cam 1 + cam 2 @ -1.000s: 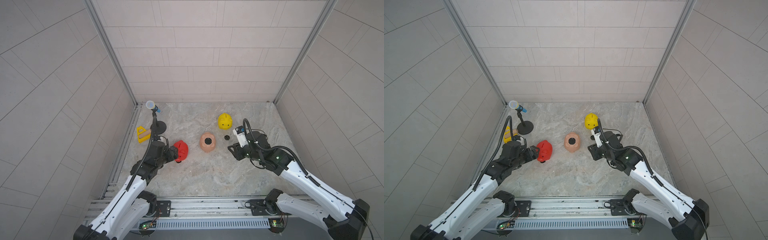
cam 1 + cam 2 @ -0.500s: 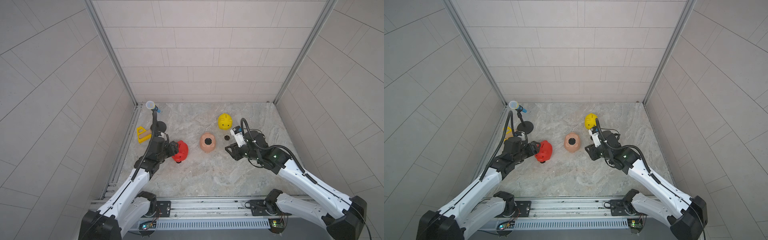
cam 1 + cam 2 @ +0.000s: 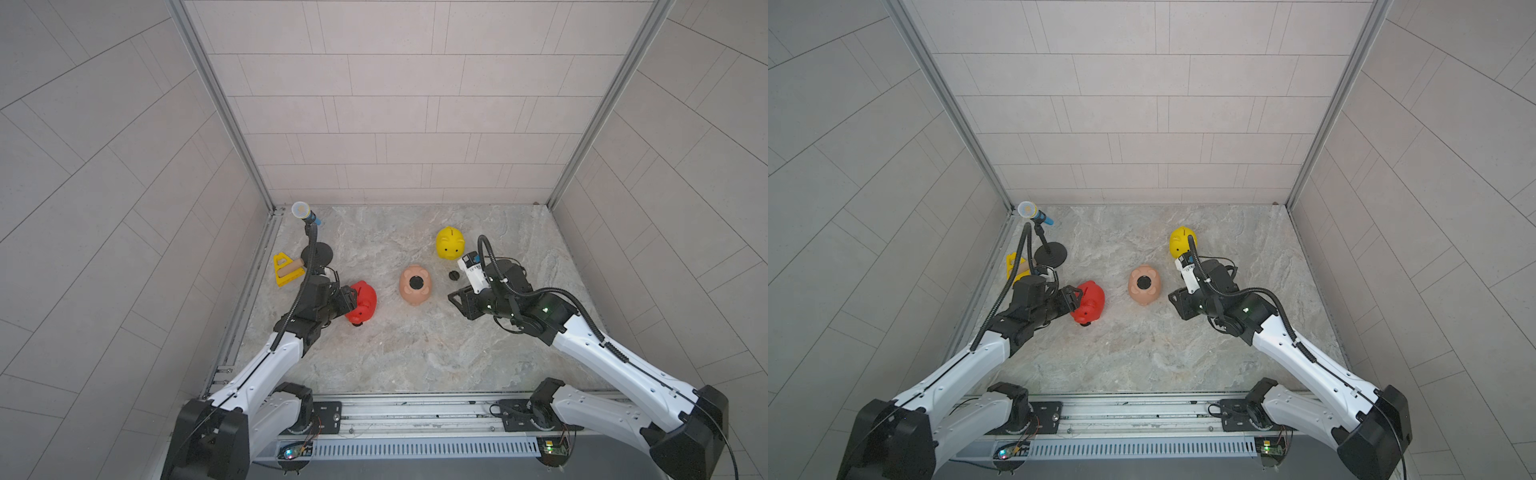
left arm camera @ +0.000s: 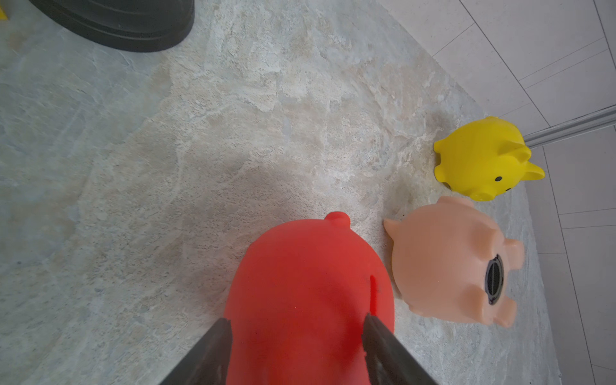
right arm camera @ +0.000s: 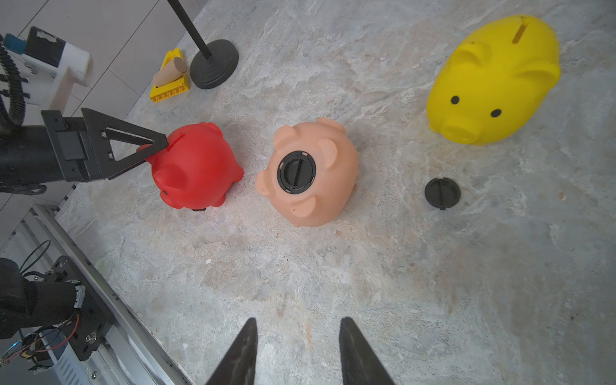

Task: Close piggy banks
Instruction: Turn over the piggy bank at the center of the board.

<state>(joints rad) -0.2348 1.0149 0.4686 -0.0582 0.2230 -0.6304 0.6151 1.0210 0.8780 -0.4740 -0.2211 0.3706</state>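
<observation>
The red piggy bank stands at the left on its feet, and a bit of black shows under it. My left gripper is shut on its head end, one finger on each flank. The peach-pink piggy bank lies belly up in the middle with a black plug in its hole. The yellow piggy bank stands upright farther back, coin slot up. A loose black plug lies on the floor between them. My right gripper hangs open and empty, right of the peach pig.
A microphone on a stand with a round black base is at the back left. A yellow triangular toy with a wooden peg lies beside it by the left wall. Tiled walls enclose three sides; a metal rail runs along the front.
My left gripper has moved slightly at the red pig's head end and narrowed its jaws onto it. The right gripper has drifted slightly left, still open.
</observation>
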